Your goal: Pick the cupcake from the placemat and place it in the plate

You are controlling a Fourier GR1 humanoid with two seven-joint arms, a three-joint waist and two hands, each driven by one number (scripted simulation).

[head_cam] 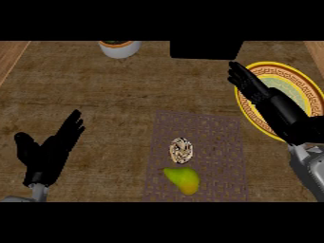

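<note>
At the near left, the robot's black left hand (46, 153) shows above the rough brown tabletop (87, 95), its fingers straight and pointing up and to the right, thumb spread apart, nothing in it; it rests there open. Along the far left edge runs a paler wooden strip. At the far edge, left of centre, stands a white round pot with an orange-brown inside (119, 48), partly cut off by the view. Just right of it, also at the far edge, sits a plain black box-like block (205, 49). In the middle, nearer the robot, lies a dark brown rectangular placemat with a lattice pattern (214, 142). On it, left of its centre, sits the small round cupcake with brown and cream swirled top (183, 150), seen from above, touched by neither hand. Just nearer than the cupcake, almost touching it, lies a yellow-green pear-shaped fruit (182, 180), also on the placemat. To the right of the placemat lies the round plate with a yellow rim, a red-brown patterned band and a pale green centre (311, 92). The black right hand (276, 107) reaches over the plate's left part, its fingers stretched out straight toward the far left, holding nothing, its grey forearm coming in from the near right corner. No brand, label or writing can be read anywhere.
</note>
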